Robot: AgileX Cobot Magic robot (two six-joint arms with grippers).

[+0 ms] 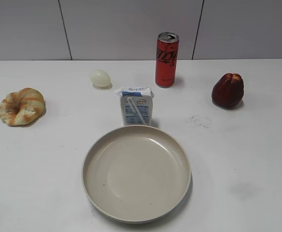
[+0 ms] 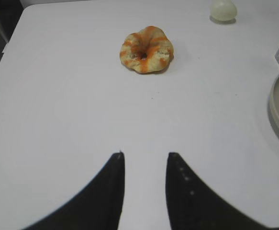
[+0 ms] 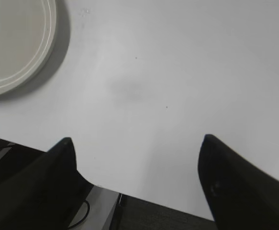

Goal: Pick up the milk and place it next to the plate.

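The milk carton is stood upright near the middle of the desk, just behind the far rim of the beige plate, with its straw face turned toward the near edge. It is so close to the rim that contact cannot be ruled out. The carton already stands by the plate, but no grasp has been made, so the task is judged not yet begun.

A red soda can is set behind the carton toward the far edge, a pale egg to the can's left, a glazed bread ring near the left edge, and a dark red wax apple toward the right edge.

The left gripper is held well above bare desk at the near left, its jaws narrowly parted and empty. The right gripper is at the near edge, right of the plate, jaws spread wide, nothing between them. Both are well apart from the carton, the left at rest and the right moving.
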